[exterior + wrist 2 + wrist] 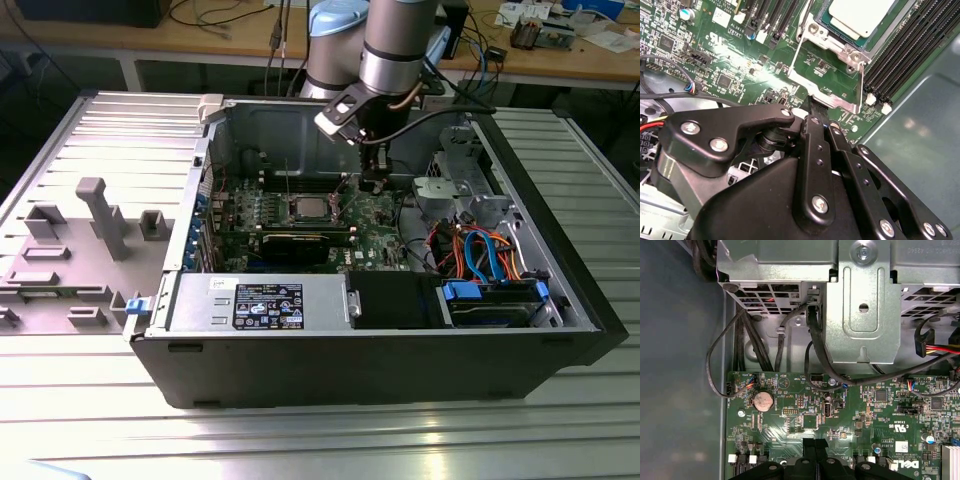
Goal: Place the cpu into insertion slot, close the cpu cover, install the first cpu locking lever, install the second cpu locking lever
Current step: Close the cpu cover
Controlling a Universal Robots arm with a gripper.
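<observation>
The cpu (860, 15), silvery-topped, lies in the insertion slot (811, 30) on the green motherboard; the exterior view shows the cpu (308, 208) at the middle of the open computer case. The cpu cover (832, 100), a silver frame with a square window, stands swung open off the slot, with bare board showing through its window. My gripper (813, 104) is shut, its tips against the cover's outer edge. In the exterior view the gripper (372, 183) hangs just right of the slot. The first wrist view shows the gripper (813, 442) with its fingers pressed together above the board.
Black memory slots (910, 45) run beside the socket. A metal drive cage (862, 305) and black cables (815, 350) lie past the board's edge, near a coin battery (762, 401). A power supply (265, 305) fills the case front. A grey fixture plate (90, 230) sits at the exterior view's left.
</observation>
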